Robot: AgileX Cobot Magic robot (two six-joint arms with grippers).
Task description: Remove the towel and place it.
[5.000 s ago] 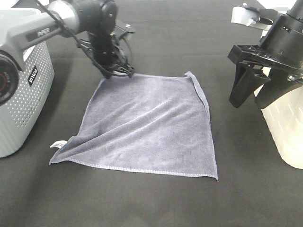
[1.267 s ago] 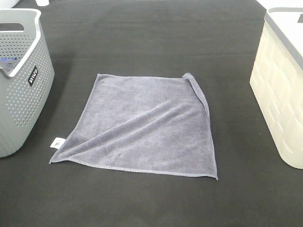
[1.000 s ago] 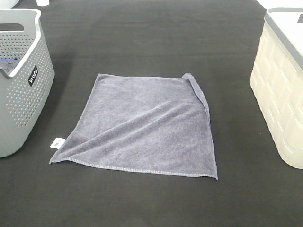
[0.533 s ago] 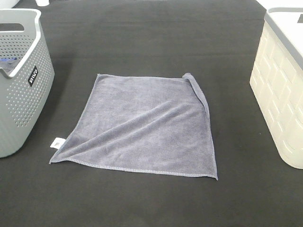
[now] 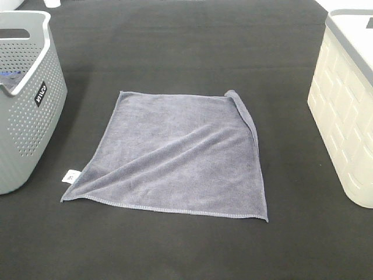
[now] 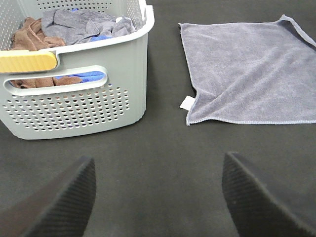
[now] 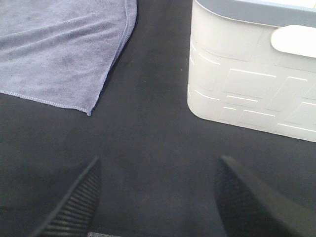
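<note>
The towel (image 5: 180,154), a grey-lavender square cloth, lies spread flat on the black table between the two baskets. Its far right corner is folded over, and a small white tag (image 5: 71,175) sticks out at its near left corner. Neither arm shows in the high view. In the left wrist view my left gripper (image 6: 158,197) is open over bare table, short of the towel (image 6: 247,64) and its tag (image 6: 187,103). My right gripper (image 7: 158,197) is also open with nothing between its fingers, near the towel's corner (image 7: 64,49).
A grey perforated basket (image 5: 23,105) stands at the left edge; the left wrist view shows its wall (image 6: 74,108) and brown, grey and blue cloths inside. A white basket (image 5: 349,116) with a grey rim stands at the right edge, close to my right gripper (image 7: 252,84).
Five seconds ago both arms hung over the table by the towel's far corners; now both are out of the high view. Nothing has moved over the last second.
</note>
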